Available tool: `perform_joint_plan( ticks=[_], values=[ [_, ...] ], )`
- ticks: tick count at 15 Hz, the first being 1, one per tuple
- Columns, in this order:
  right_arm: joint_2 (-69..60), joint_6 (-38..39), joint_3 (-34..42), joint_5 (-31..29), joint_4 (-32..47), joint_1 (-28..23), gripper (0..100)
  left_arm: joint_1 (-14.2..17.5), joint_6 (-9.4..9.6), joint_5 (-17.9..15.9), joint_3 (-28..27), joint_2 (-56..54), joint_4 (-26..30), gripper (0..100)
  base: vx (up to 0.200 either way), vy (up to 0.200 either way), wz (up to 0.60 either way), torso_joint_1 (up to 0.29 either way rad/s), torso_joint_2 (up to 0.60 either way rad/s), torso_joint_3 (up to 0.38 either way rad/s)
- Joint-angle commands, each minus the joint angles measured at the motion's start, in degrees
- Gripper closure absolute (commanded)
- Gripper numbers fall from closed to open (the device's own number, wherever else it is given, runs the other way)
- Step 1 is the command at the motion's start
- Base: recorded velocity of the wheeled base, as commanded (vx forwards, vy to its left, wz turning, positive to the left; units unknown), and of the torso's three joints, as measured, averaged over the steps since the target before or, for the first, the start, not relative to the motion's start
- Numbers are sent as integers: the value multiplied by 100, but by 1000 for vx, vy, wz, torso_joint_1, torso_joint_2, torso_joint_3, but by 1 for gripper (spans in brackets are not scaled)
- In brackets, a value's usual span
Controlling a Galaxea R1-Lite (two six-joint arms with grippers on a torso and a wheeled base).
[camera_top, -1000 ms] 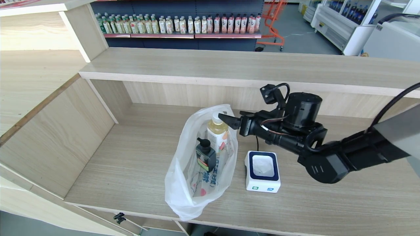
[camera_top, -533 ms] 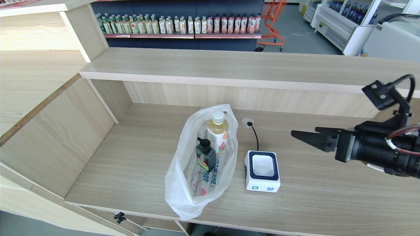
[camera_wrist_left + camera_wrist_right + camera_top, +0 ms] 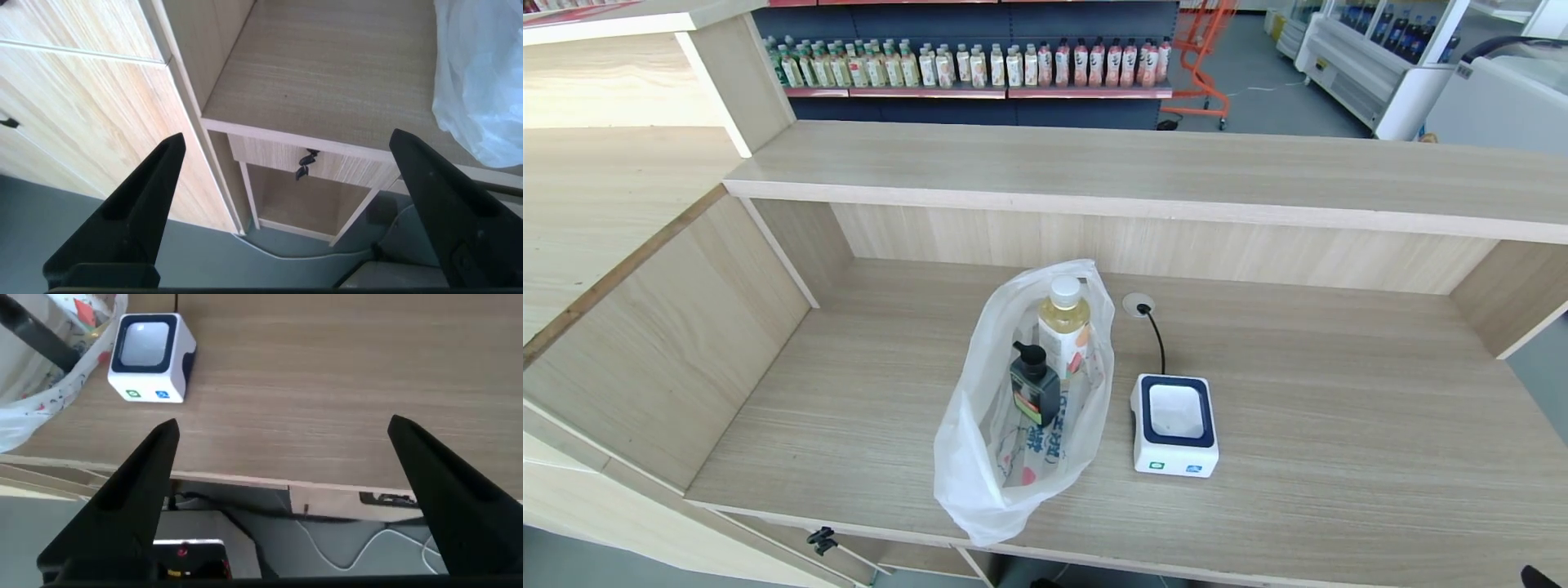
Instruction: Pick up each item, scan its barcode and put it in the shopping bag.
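A white plastic shopping bag (image 3: 1013, 408) stands open on the wooden counter (image 3: 1339, 425). Inside it stand a yellow drink bottle (image 3: 1063, 327) with a white cap and a dark pump bottle (image 3: 1034, 390). The white and blue barcode scanner (image 3: 1174, 425) sits just right of the bag, its cable running back to a hole in the counter. My right gripper (image 3: 294, 506) is open, above and in front of the counter's front edge, with the scanner (image 3: 149, 358) ahead. My left gripper (image 3: 286, 216) is open, by the counter's front left corner, the bag (image 3: 482, 73) off to one side.
A raised ledge (image 3: 1143, 171) runs along the counter's back, with side walls left and right. A drawer handle (image 3: 307, 163) hangs under the counter's front edge. Shelves of bottled drinks (image 3: 972, 61) stand far behind.
My right arm has drawn back from the bag's mouth to the right and out of the head view, its gripper empty. The bag and its bottles have stayed put.
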Motion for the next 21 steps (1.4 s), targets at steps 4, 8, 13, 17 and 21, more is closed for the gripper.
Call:
perform_joint_plan(
  ticks=[4,8,13,17,21],
  values=[
    [-2175,-214,603,-61,513,-470,0,1,0,3,0,9,1,0,0,0,0,0,0,0],
    [-2175,-478,603,53,530,-470,0,1,0,3,0,9,1,0,0,0,0,0,0,0],
    [-2175,-381,603,53,539,-470,100,1,0,3,0,9,1,0,0,0,0,0,0,0],
    [-2175,-223,603,36,539,-470,100,1,0,3,0,9,1,0,0,0,0,0,0,0],
    [-2175,-126,603,27,539,-470,100,1,0,3,0,9,1,0,0,-50,0,-1,1,4]
  ],
)
